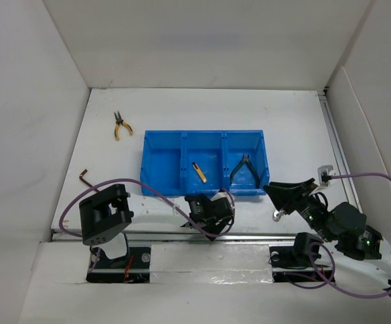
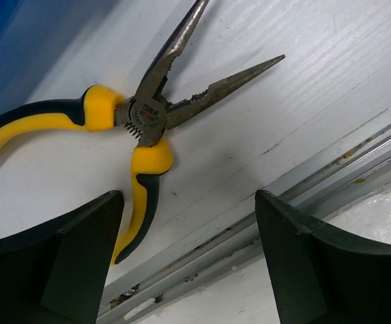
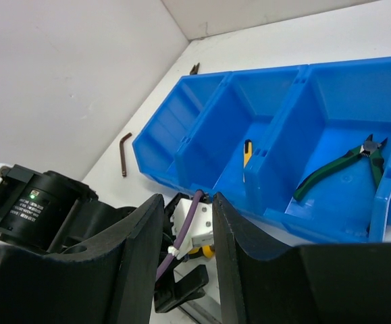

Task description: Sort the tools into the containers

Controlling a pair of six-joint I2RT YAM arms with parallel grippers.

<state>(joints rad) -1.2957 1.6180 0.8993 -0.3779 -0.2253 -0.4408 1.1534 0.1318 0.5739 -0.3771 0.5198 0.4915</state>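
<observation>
The blue three-compartment tray holds a yellow-and-black stick tool in its middle compartment and green-handled pliers in its right one. The left compartment looks empty. My left gripper hovers open just in front of the tray. Under it, yellow-and-black long-nose pliers lie on the table, one handle by my left finger. Other yellow pliers lie far left. A dark hex key lies at the left. My right gripper is empty, its jaws a little apart.
A metal rail runs along the table's near edge just below the long-nose pliers. A small silver piece lies under the right gripper. A white camera sits on my right wrist. White walls close in the sides and back.
</observation>
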